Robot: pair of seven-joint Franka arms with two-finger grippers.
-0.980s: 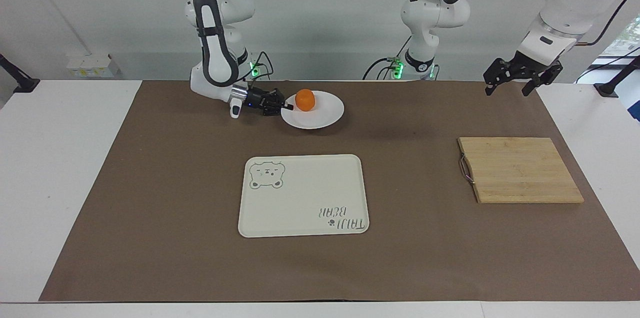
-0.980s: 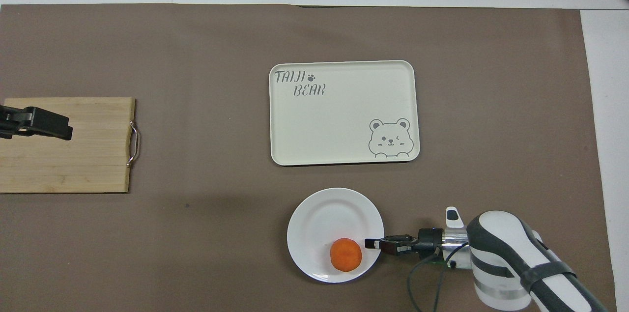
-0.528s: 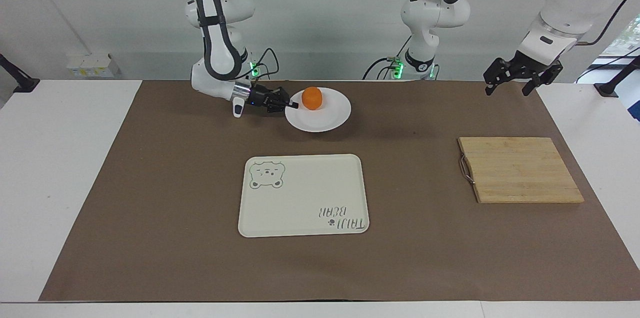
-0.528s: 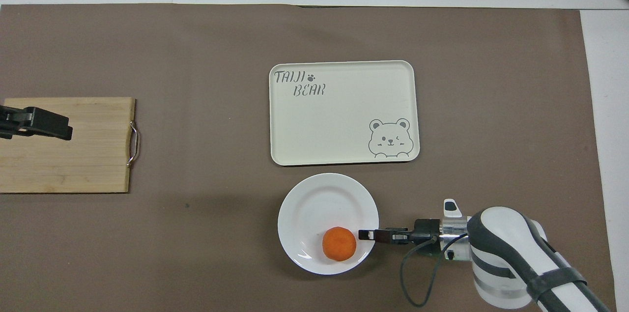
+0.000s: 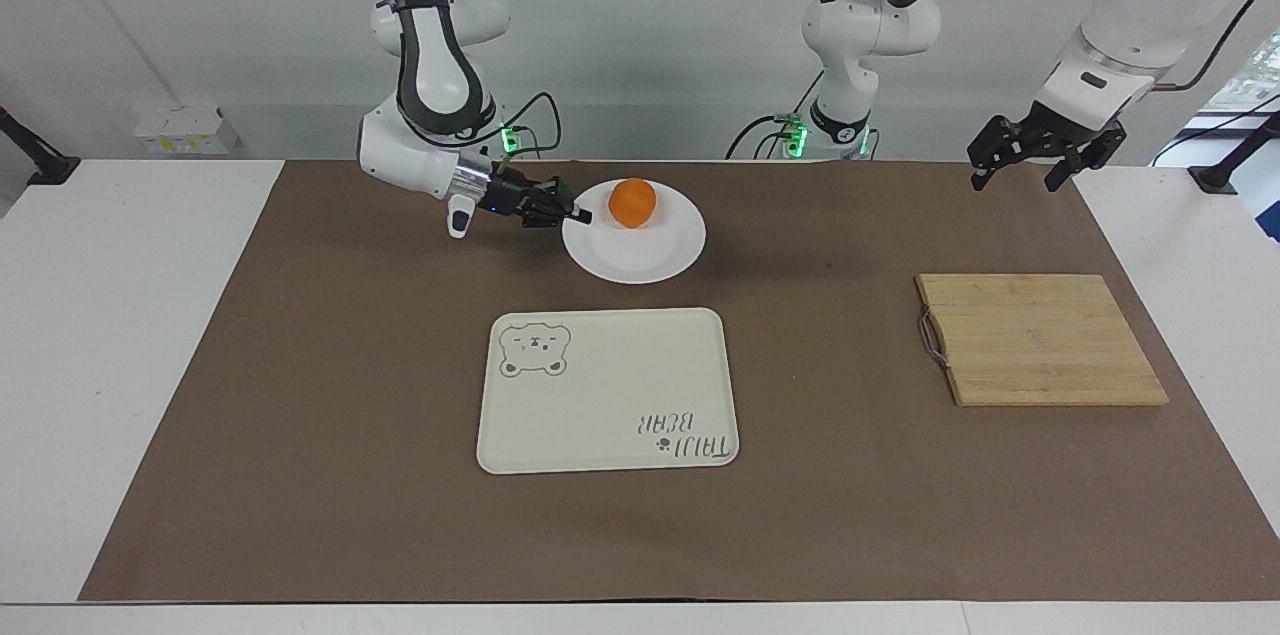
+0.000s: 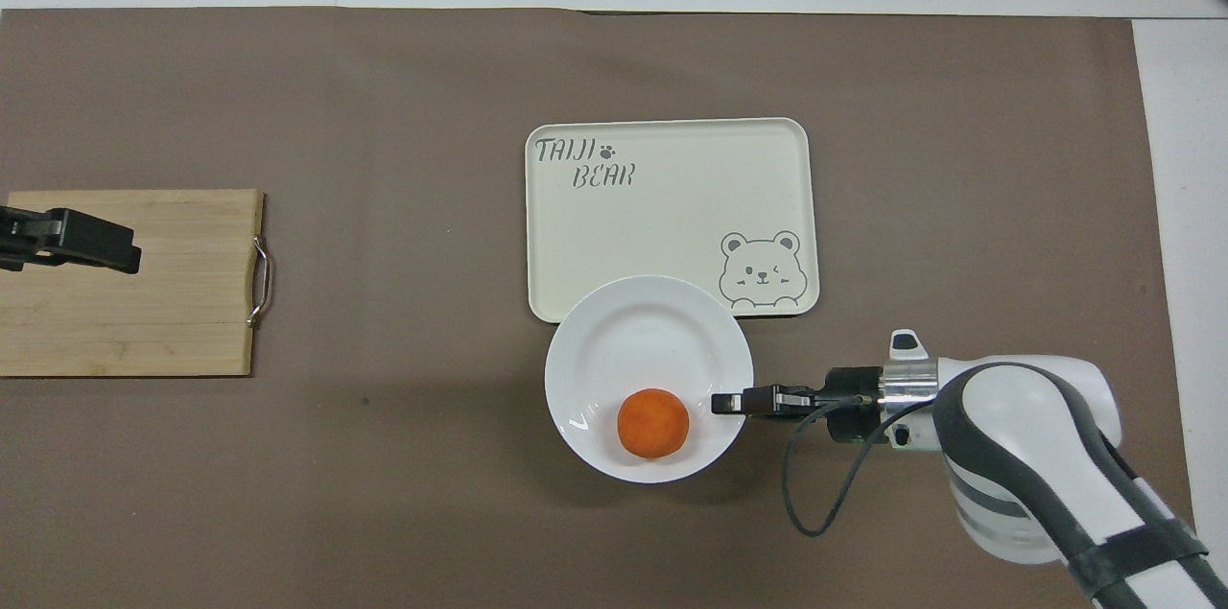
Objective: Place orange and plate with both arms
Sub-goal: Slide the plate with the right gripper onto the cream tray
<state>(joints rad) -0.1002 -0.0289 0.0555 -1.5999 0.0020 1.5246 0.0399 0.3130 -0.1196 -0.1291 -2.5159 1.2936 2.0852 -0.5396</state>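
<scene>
Facing view: the right gripper (image 5: 578, 214), fingers pinched shut on the plate (image 5: 634, 245) rim, has lifted it with the orange (image 5: 632, 202) aboard toward the tray (image 5: 607, 389). The left gripper (image 5: 1017, 169) waits, fingers wide and empty.

Overhead view: the plate (image 6: 649, 340) now overlaps the tray's (image 6: 669, 206) robot-side edge; placing looks close.

orange (image 5: 632, 202): 1; plate (image 5: 640, 255): 1; tray (image 5: 600, 395): 1; board (image 5: 1040, 340): 1; arms: 2

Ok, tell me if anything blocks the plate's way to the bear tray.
Nothing visible does. The right gripper, shut on the plate rim, carries it with the orange on it; only bare mat lies before the tray. The left gripper waits, open, over the cutting board's end of the table.
</scene>
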